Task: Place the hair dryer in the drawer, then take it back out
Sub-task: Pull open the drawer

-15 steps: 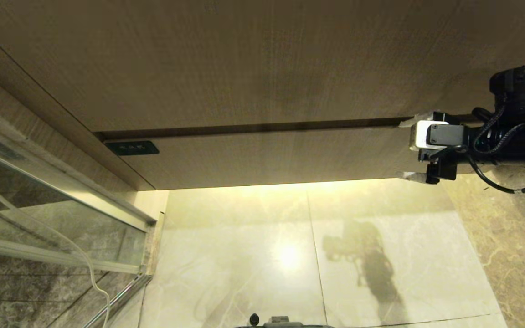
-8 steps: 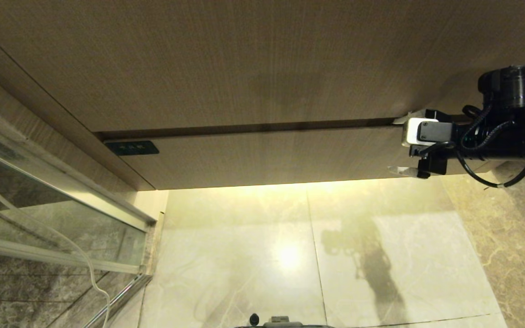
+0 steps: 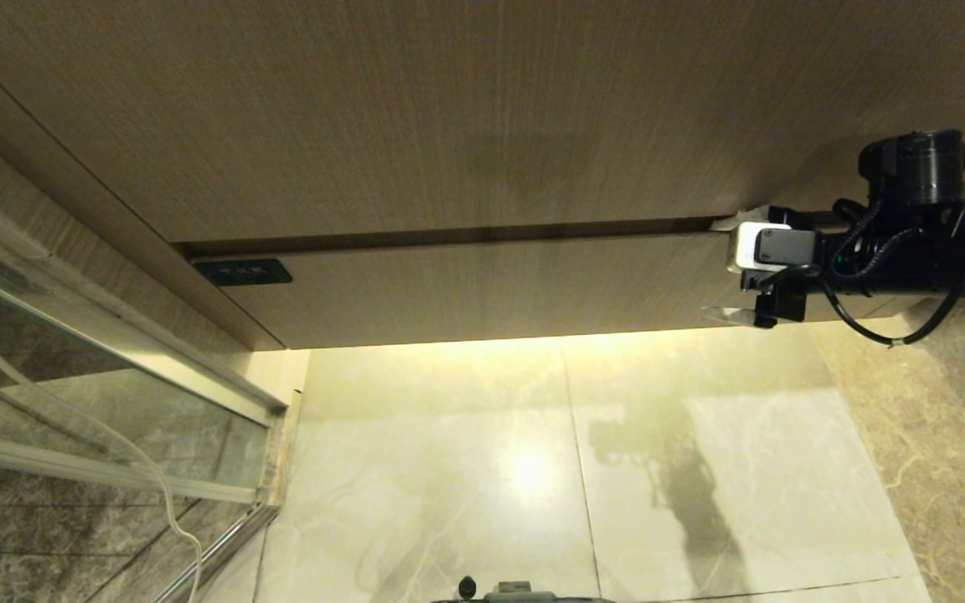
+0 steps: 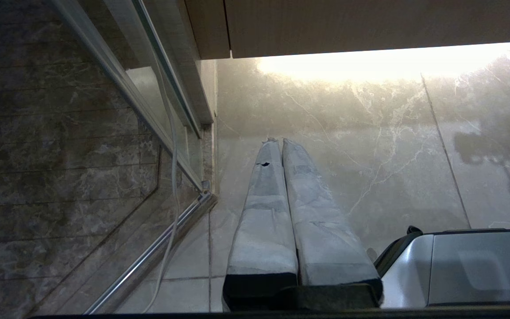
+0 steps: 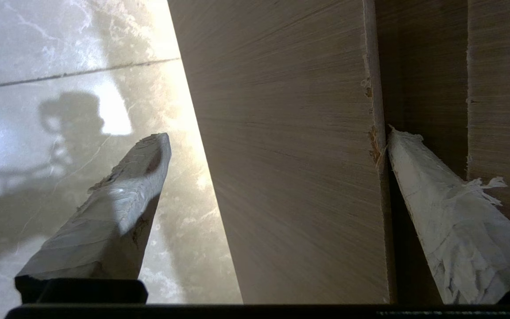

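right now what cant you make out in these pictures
- Hair dryer: in no view.
- Drawer inside: hidden behind its shut front, head view.
- Dark label: text too small.
- Right gripper: arm cut by head view's right edge.
- Left gripper: outside head view.

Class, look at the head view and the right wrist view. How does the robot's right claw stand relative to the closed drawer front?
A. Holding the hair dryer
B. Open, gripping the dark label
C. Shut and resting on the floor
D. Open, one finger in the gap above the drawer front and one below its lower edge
D: the right claw stands open across the drawer front, one finger in the gap above it, the other below its lower edge.
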{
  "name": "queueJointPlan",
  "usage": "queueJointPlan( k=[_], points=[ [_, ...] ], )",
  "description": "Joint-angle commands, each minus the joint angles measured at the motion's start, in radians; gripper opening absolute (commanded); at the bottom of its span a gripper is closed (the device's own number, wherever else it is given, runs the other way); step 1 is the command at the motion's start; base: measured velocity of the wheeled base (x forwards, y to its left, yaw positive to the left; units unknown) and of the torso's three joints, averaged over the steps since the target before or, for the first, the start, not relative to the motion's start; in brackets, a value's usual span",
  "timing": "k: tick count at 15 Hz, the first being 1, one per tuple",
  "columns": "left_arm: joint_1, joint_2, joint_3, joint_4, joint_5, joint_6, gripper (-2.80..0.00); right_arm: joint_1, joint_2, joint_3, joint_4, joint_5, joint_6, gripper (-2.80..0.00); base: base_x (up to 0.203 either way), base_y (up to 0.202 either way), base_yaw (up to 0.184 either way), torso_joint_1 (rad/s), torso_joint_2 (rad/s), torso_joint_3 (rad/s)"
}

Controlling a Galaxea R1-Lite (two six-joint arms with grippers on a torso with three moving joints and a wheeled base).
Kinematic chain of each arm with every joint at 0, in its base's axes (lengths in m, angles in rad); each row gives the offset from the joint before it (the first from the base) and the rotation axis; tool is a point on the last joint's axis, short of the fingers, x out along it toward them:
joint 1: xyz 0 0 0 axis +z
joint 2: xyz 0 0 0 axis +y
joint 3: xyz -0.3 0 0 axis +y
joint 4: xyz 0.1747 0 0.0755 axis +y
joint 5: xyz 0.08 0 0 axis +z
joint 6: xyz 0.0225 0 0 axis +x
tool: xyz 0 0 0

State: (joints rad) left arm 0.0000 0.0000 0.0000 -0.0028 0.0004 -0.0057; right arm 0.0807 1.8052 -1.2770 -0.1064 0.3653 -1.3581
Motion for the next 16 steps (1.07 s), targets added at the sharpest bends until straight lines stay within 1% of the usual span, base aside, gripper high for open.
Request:
queueJointPlan(
  k=[1, 3, 4, 5, 9, 12, 16],
  points=[
    [0.000, 0.000, -0.001, 0.000, 0.001, 0.000, -2.80, -0.004, 0.025, -0.007, 0.017, -0.004, -0.005, 0.00, 0.000, 0.000, 0.000, 0.000, 0.00, 0.000],
    [0.000, 0.001, 0.000, 0.000, 0.000, 0.000, -2.80, -0.018, 0.025, -0.017, 0.121, -0.030, -0.010, 0.00, 0.000, 0.000, 0.000, 0.000, 0.00, 0.000],
    [0.000, 0.000, 0.000, 0.000, 0.001, 0.000, -2.80, -0.026, 0.022, -0.021, 0.213, -0.054, -0.013, 0.00, 0.000, 0.000, 0.000, 0.000, 0.00, 0.000],
    [0.000, 0.001, 0.000, 0.000, 0.001, 0.000, -2.80, -0.035, 0.016, -0.024, 0.274, -0.088, -0.013, 0.00, 0.000, 0.000, 0.000, 0.000, 0.00, 0.000],
    [0.000, 0.000, 0.000, 0.000, 0.001, 0.000, -2.80, -0.044, -0.009, -0.018, 0.341, -0.114, -0.006, 0.00, 0.000, 0.000, 0.000, 0.000, 0.00, 0.000],
    [0.000, 0.000, 0.000, 0.000, 0.001, 0.000, -2.80, -0.042, -0.024, 0.000, 0.346, -0.130, 0.005, 0.00, 0.000, 0.000, 0.000, 0.000, 0.00, 0.000],
    [0.000, 0.000, 0.000, 0.000, 0.001, 0.000, -2.80, -0.042, -0.049, 0.021, 0.344, -0.127, 0.005, 0.00, 0.000, 0.000, 0.000, 0.000, 0.00, 0.000]
  ],
)
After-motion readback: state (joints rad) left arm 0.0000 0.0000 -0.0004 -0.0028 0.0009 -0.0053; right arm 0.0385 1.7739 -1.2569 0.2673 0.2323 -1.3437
